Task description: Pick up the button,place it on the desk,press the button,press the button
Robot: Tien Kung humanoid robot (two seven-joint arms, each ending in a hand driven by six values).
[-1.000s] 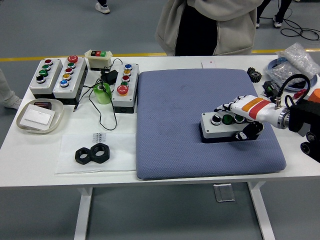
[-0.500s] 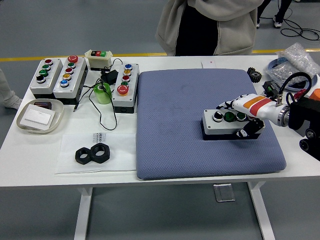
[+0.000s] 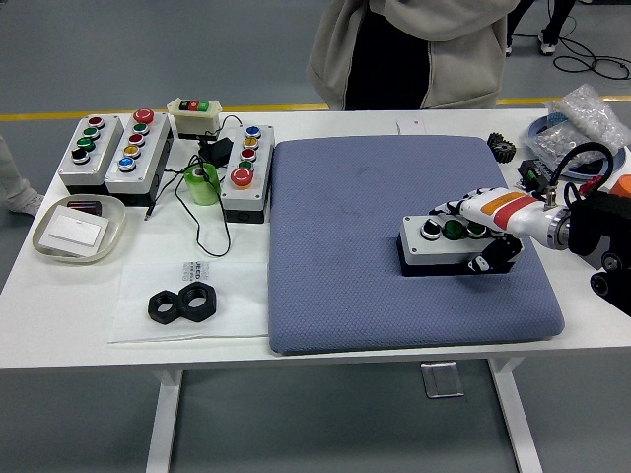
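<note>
A grey button box (image 3: pixel 437 247) with a black-and-white button and a green button on top lies on the right part of the blue pad (image 3: pixel 345 246). My right hand (image 3: pixel 480 234), white with an orange stripe, wraps the box's right end, fingers over the top and thumb against the front side. It covers the box's right-hand button. The left arm does not show.
At the back left stand three more button boxes (image 3: pixel 91 151) (image 3: pixel 137 148) (image 3: pixel 246 172), a small white switch box (image 3: pixel 195 116) and a green tape roll (image 3: pixel 202 183). A dish (image 3: pixel 79 229) and two black nuts (image 3: pixel 183 303) lie front left. Gears, cables and a bag crowd the right edge. A person stands behind the table.
My right hand and the button box have shifted slightly right and up on the pad over the last second, then held nearly still.
</note>
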